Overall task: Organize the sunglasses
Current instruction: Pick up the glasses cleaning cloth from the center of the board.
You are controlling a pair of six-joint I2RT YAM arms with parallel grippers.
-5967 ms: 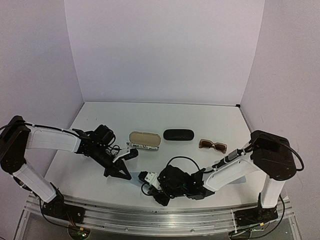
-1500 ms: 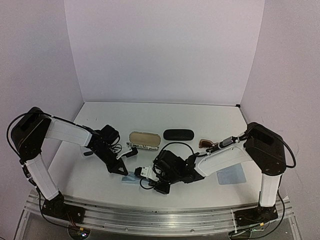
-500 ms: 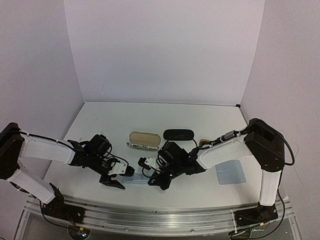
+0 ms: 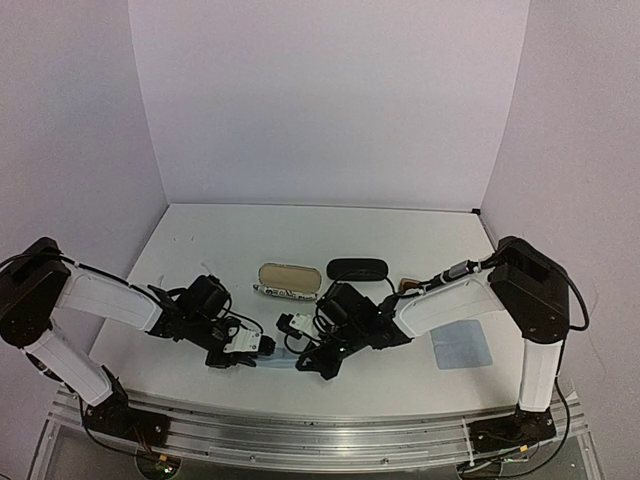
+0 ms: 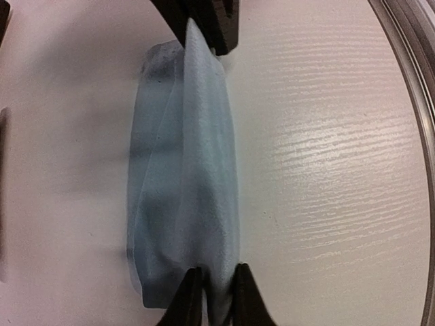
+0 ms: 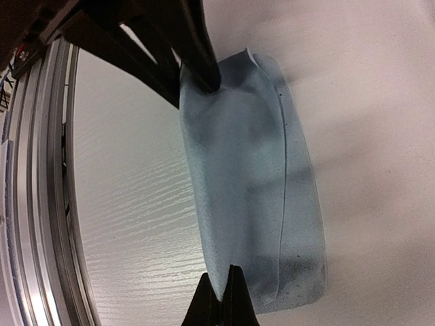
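Observation:
A pale blue cloth (image 4: 281,361) lies folded between both grippers, on the table near its front edge. My left gripper (image 4: 258,347) is closing on one end of the cloth (image 5: 183,170); its fingertips (image 5: 187,293) are still slightly apart. My right gripper (image 4: 305,358) is shut on the other end (image 6: 245,176), fingers tight together. The brown sunglasses (image 4: 409,286) peek out behind the right forearm. I cannot pick out the white sunglasses.
An open case with a tan inside (image 4: 289,273) and a striped black-and-white edge (image 4: 285,292) lies mid-table. A shut black case (image 4: 357,269) lies to its right. A second pale blue cloth (image 4: 462,348) lies flat at the right front. The metal rail (image 6: 41,204) runs along the table's front edge.
The right gripper has taken hold of the cloth, and the left is closing on it. In the last half second the left gripper has moved right, toward the right gripper, and the cloth lies folded between them.

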